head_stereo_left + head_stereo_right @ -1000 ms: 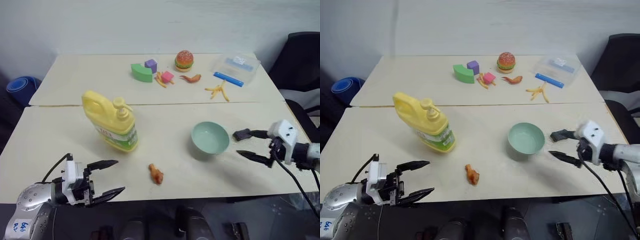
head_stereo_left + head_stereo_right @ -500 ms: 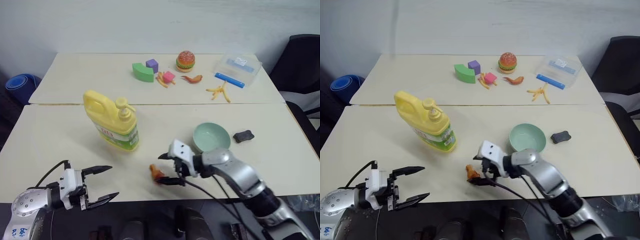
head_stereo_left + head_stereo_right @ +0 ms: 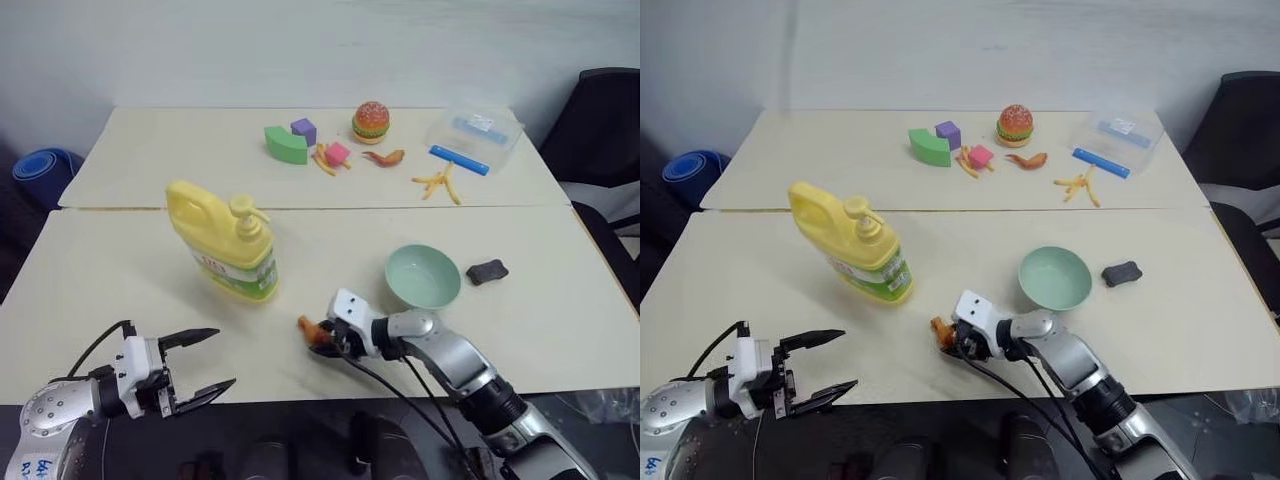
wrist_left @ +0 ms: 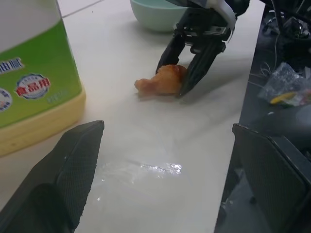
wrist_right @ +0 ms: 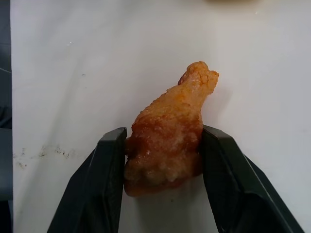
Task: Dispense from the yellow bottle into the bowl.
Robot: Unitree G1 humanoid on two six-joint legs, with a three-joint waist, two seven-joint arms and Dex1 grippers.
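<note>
Right gripper (image 5: 163, 160): jaws pinched on both sides of a fried chicken piece (image 5: 167, 141) lying on the worktop (image 3: 120, 280). Left gripper (image 3: 205, 365): jaws spread wide, nothing held. Yellow bottle (image 3: 225, 245) upright, left of bowl (image 3: 422, 276), label partly cut off in left wrist view

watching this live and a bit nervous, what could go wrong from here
1. The right end effector is clamped on the small orange fried-chicken toy, not the large yellow plastic pump bottle; dispensing may stall.
2. Lifting the toy could swing the arm into the nearby pale mint-green round bowl and shift it.
3. The open left end effector sits near the table's front edge, well short of the bottle.
</note>
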